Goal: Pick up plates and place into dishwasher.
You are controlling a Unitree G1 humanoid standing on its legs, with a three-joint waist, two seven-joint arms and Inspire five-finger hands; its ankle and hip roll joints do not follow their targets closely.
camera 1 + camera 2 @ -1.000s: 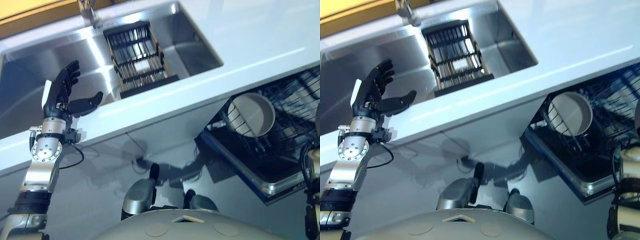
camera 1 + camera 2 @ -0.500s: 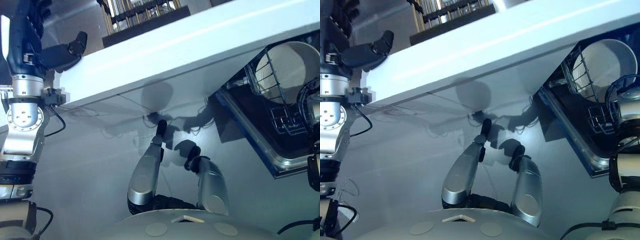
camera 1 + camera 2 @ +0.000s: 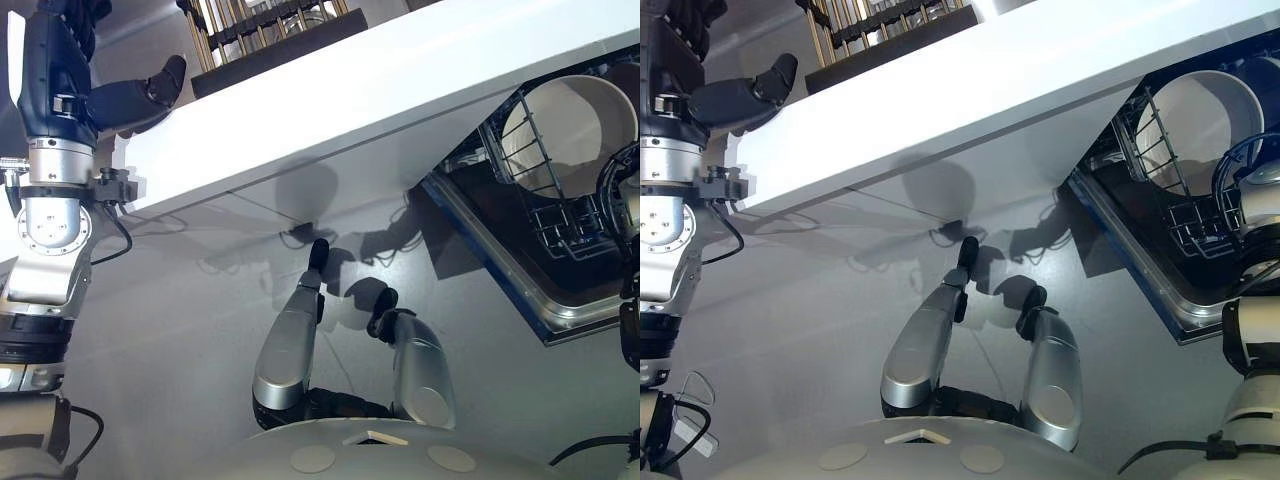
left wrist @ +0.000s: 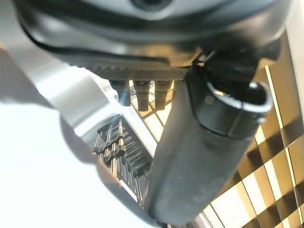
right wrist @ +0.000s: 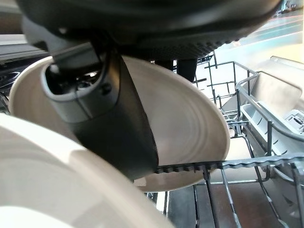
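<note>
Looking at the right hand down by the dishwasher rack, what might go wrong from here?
1. The right hand sits very close against the round white plate standing in the dark wire dishwasher rack; pulling away carelessly might tip it.
2. The left hand hovers at the white countertop's edge and might knock against it.

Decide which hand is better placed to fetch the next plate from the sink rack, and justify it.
Probably the left: the left hand is raised at the sink edge beside the rack; the right hand is at the dishwasher's plates.
</note>
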